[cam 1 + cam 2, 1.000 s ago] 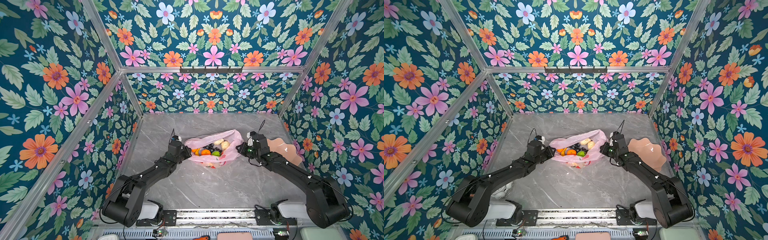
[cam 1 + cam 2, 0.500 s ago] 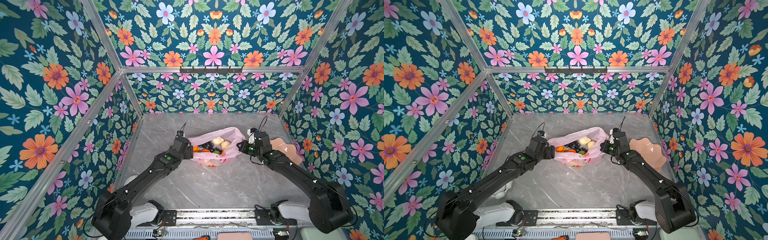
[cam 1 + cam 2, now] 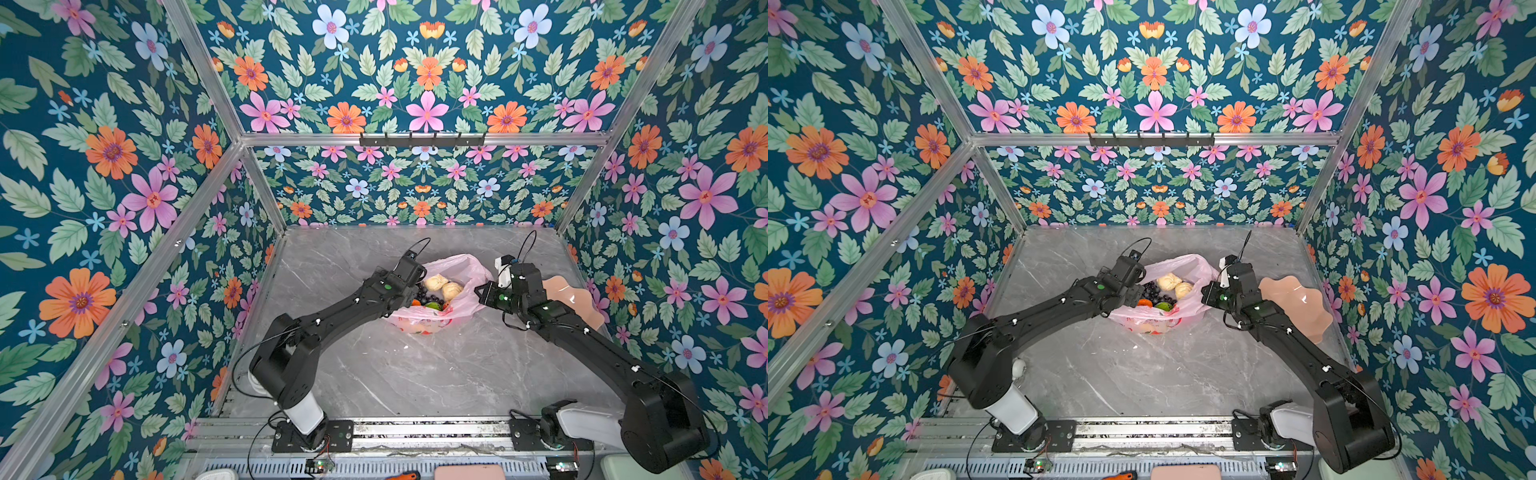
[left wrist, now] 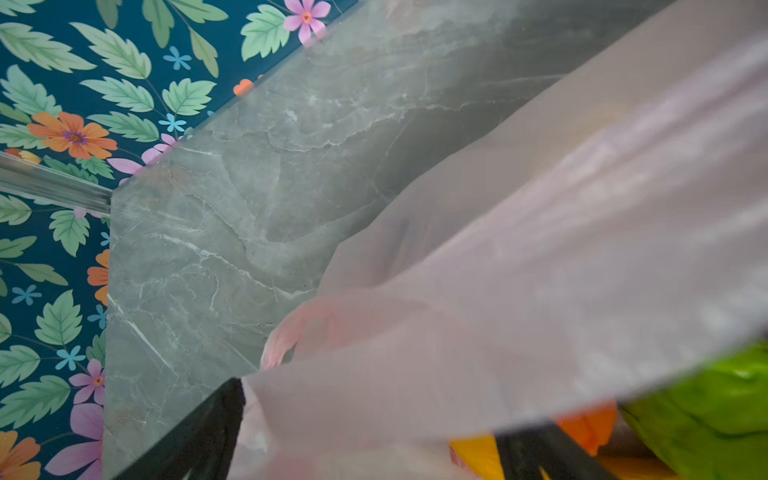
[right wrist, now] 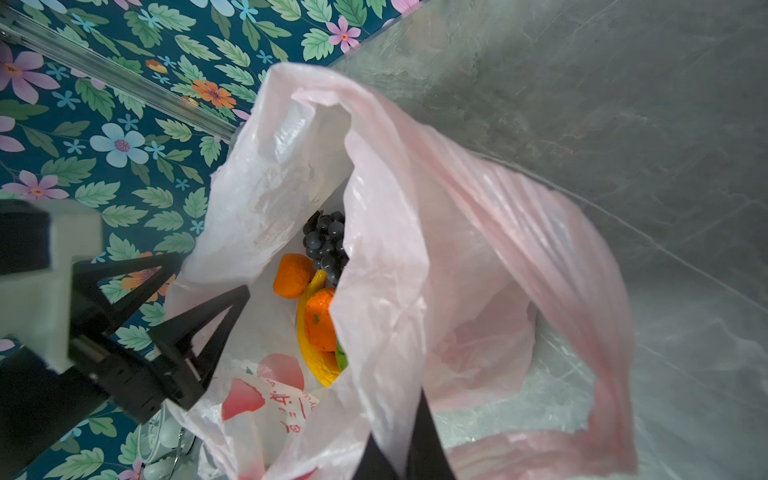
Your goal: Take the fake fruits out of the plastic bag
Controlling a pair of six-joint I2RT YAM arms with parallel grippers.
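Right wrist: right gripper [image 5: 405, 446] jaws pinch the plastic bag [image 5: 478, 232] rim.

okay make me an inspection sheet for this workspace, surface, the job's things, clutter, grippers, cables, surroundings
Surface: grey marble table, no spills seen.
Job's things: plastic bag mouth open; grape bunch, oranges, banana, cream-beige pieces all inside.
Clutter: peach scalloped bowl behind right arm.
Grippers: left gripper open at bag mouth, one finger inside; right gripper shut on bag edge.
Cables: thin black loops at both wrists.
Surroundings: floral walls, aluminium frame.
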